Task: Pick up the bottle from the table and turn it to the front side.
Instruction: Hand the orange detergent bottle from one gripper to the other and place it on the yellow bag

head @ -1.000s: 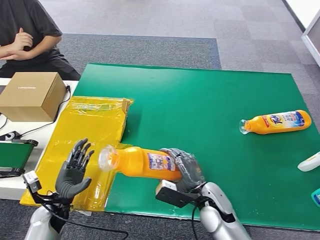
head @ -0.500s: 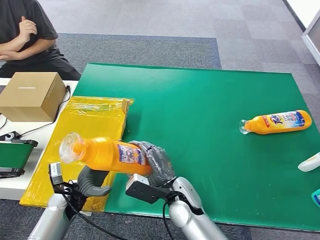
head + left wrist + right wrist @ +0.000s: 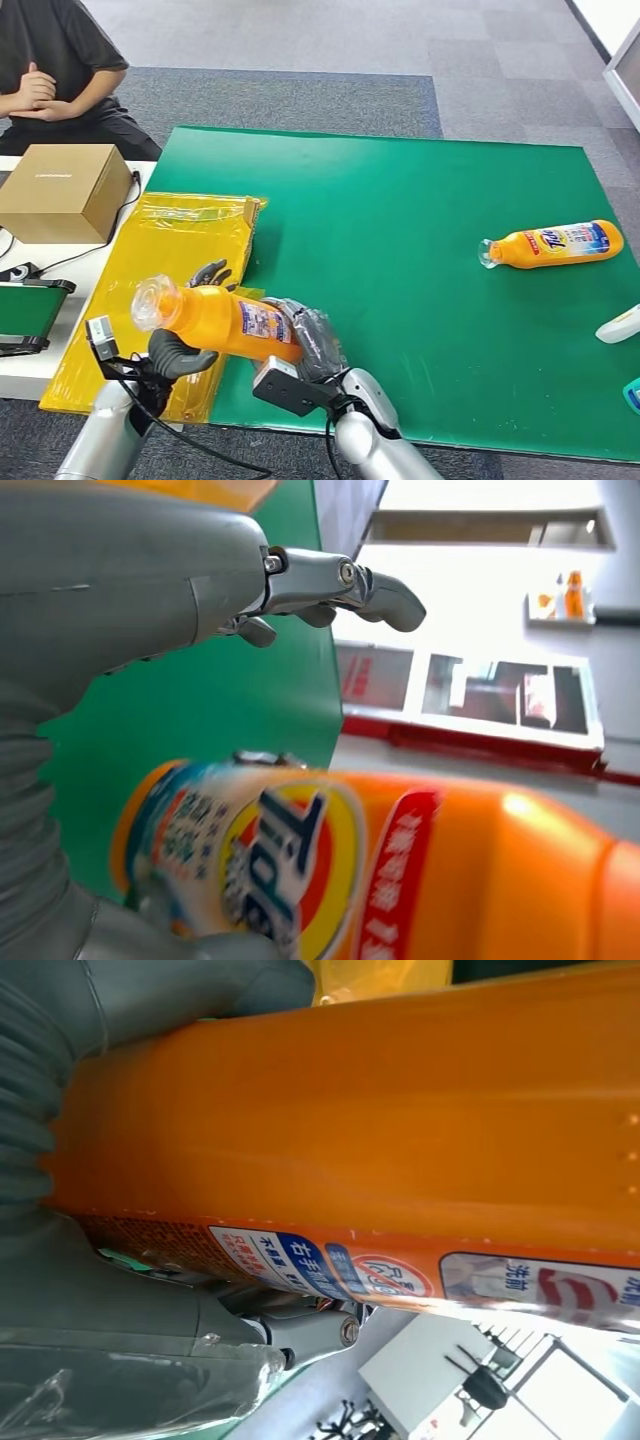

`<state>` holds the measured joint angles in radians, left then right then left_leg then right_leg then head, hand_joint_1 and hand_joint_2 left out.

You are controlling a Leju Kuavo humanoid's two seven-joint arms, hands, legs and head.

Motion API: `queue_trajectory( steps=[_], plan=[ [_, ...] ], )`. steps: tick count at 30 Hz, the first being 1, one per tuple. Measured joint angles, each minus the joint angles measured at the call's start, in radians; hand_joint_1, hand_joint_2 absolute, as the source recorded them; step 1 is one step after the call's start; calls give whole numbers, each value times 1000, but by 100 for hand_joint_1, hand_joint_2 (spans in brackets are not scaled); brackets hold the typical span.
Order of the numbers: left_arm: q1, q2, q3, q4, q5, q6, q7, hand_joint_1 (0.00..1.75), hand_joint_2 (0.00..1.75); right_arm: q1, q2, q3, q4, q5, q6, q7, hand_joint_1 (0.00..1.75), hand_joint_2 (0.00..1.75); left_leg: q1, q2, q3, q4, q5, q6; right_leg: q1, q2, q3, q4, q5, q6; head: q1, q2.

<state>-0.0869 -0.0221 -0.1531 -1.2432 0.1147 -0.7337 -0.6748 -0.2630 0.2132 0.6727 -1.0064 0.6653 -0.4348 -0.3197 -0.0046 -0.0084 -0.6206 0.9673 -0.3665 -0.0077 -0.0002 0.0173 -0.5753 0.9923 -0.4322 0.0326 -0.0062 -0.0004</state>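
Since half a second ago the left hand has risen around the neck end of the orange bottle, thumb under it and fingers showing behind; whether it truly grips, I cannot tell. The right hand clamps the bottle's base, holding it off the green counter, cap pointing left over the yellow bag. The left wrist view shows a round "Tide"-style logo on the label, blurred; the right wrist view shows small Chinese print and a prohibition sign. A second bottle lies far right. A cardboard box stands left.
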Motion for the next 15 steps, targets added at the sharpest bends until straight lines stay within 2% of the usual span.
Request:
queue_trajectory(
  steps=[8, 15],
  plan=[
    [0, -48, 33, -34, 15, 21, 15, 0, 175, 5, 3, -2, 34, -17, -6, -9, 175, 175, 0, 0, 0, 0, 0, 0, 0, 0, 0, 0, 0, 0, 0, 0],
    [0, -54, 20, -39, 19, -83, -19, 0, 175, 3, 6, 10, 49, -34, 37, -11, 175, 175, 0, 0, 0, 0, 0, 0, 0, 0, 0, 0, 0, 0, 0, 0]
  ],
)
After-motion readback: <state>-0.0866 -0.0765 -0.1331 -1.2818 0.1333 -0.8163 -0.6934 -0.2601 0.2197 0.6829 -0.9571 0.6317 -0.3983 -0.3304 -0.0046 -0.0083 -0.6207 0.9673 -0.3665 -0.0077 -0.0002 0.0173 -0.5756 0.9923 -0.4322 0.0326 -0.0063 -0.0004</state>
